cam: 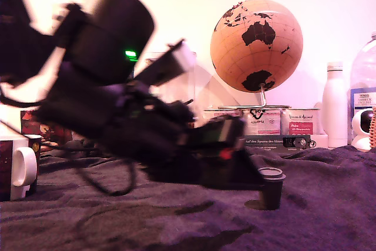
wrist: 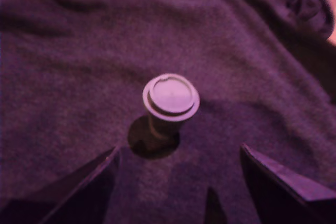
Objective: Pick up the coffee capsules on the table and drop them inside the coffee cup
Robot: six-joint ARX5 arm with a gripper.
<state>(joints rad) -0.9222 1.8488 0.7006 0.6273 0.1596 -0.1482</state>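
Observation:
One dark olive-grey coffee capsule stands on its narrow end, flanged rim up, on the table draped in wrinkled grey-purple cloth. My gripper hovers low just to the exterior view's left of the capsule, open, with both dark fingers spread wide and the capsule ahead of them, not between them. The coffee cup, a squat mug with a white handle and maroon body, stands at the exterior view's far left edge. The arm is motion-blurred.
Behind the cloth stand a cork globe, round tins with pale labels, a white bottle and a clear water bottle. A black cable hangs from the arm down to the cloth.

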